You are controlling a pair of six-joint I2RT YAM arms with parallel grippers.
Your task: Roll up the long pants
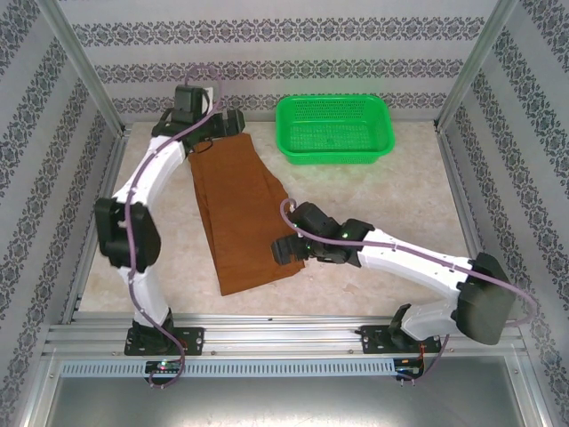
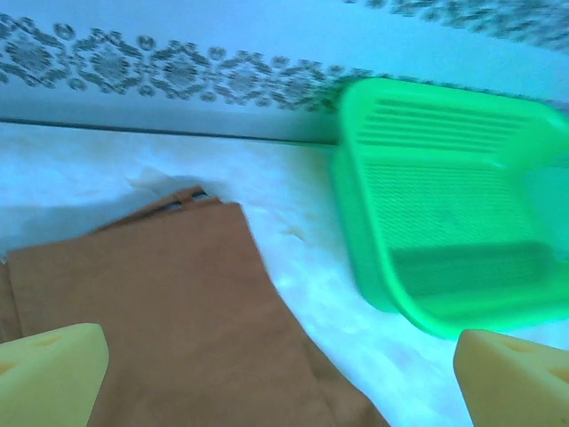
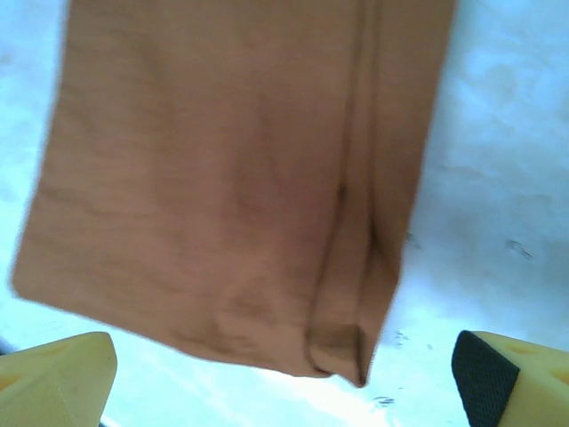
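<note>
From my station I saw a pale, marbled table [image 1: 400, 205] boxed in by walls [image 1: 267, 40] papered in grey and white bands of ornament. Aluminium posts [image 1: 82, 67] stood at the corners, and a slotted rail [image 1: 284, 338] ran along the near edge where both arms were bolted. A green basket [image 1: 334, 129] with mesh sides sat at the far side of the table, close to the back wall and right of centre. The pants [image 1: 238, 213] lay flat, folded lengthwise into a long rust-brown strip. It ran from the far left, near the back wall, toward the near middle, left of the basket and apart from it. The left gripper [image 1: 213, 123] hung over the far end of the strip, jaws spread wide with nothing between them. In its wrist view the yellow fingertips [image 2: 53, 369] stood at opposite corners above cloth and table. The right gripper [image 1: 286, 251] sat at the strip's right edge toward its near end, also spread wide and empty. Its wrist view looked down on the cloth's end corner, with one pad [image 3: 484, 374] faced in black.
</note>
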